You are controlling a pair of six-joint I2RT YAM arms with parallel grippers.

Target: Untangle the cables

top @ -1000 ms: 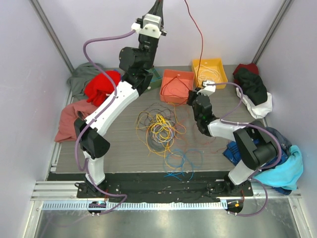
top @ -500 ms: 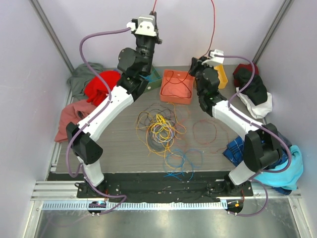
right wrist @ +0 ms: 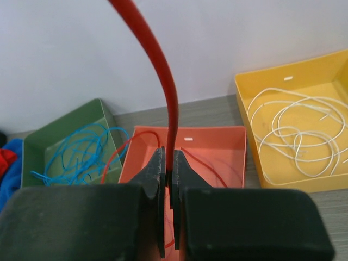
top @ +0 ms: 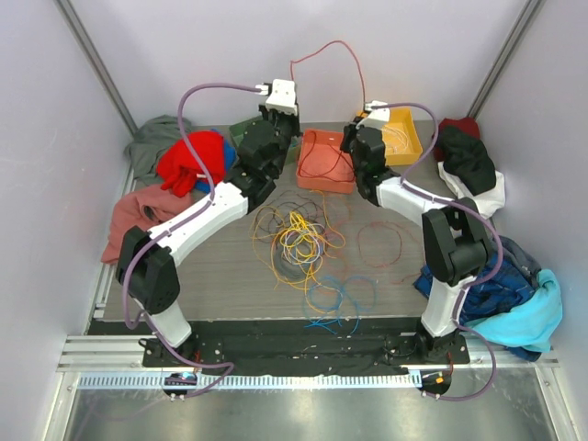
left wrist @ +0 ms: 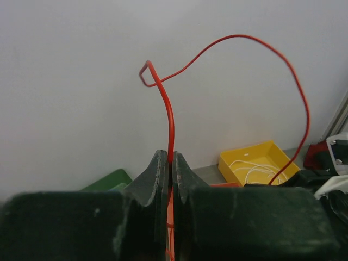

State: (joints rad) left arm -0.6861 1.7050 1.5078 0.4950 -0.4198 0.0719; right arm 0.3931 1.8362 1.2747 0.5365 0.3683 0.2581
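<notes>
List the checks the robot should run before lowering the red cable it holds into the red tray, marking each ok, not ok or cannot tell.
1. The left claw is shut on the red cable: ok.
2. The right claw is shut on the same cable: ok.
3. The cable arches between the claws without a snag: ok.
4. The red tray lies between the two arms: ok.
5. The tray's visible contents match, red strands: ok.
6. The cable's ends are clear of the tangled pile: cannot tell, hidden below the claws.
</notes>
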